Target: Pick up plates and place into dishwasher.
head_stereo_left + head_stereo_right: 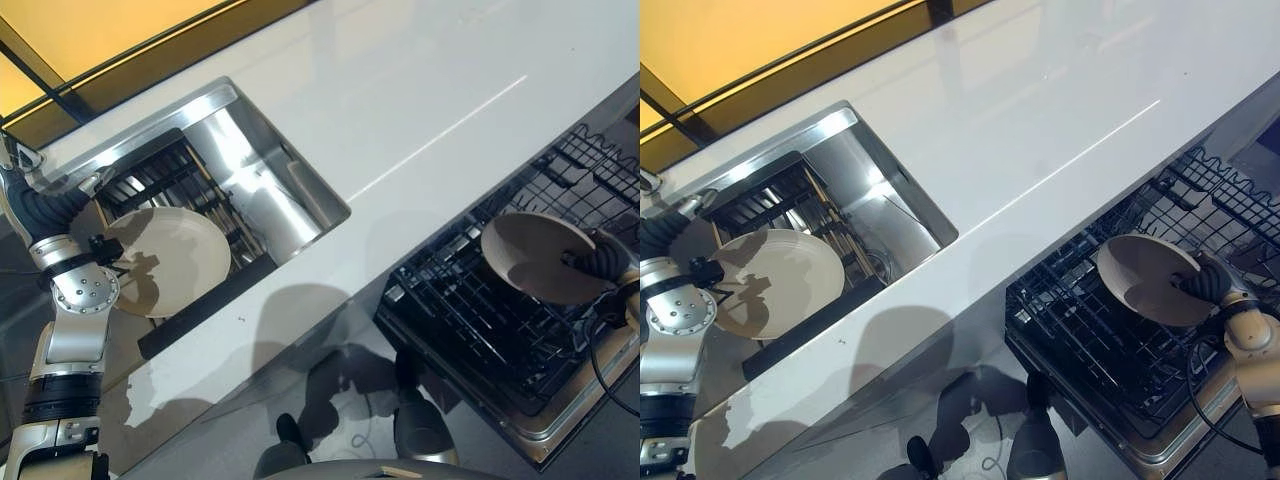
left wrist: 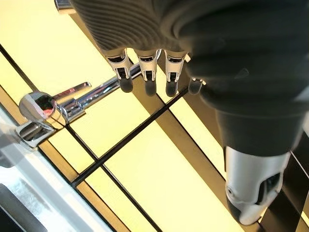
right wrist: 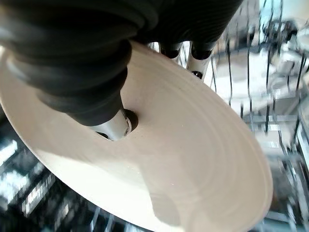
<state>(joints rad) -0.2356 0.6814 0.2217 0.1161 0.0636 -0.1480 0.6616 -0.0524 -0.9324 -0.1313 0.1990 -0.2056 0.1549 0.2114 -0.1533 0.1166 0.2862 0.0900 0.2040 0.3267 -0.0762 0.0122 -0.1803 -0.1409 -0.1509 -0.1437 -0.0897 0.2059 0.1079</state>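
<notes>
Right wrist view: right hand (image 3: 96, 92) pinches plate (image 3: 193, 159) by its rim, tilted so it slots into rack (image 1: 480, 320) around 4 o'clock. Left hand (image 2: 149, 67) hangs relaxed, empty.

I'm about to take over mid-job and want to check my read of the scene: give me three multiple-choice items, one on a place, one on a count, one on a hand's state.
1. Where is the round beige plate that the right hand holds?
A. over the black wire dishwasher rack
B. in the steel sink
C. flat on the white counter

2. How many beige plates show in the head views?
A. one
B. two
C. four

3. What is the right hand's state?
A. open, touching nothing
B. shut on the plate
C. shut, holding nothing

Answers:
1 A, the plate hangs tilted above the rack.
2 B, one is in the right hand, and a second plate is at the sink by the left hand.
3 B, thumb on one face and fingers behind, as the right wrist view shows.
</notes>
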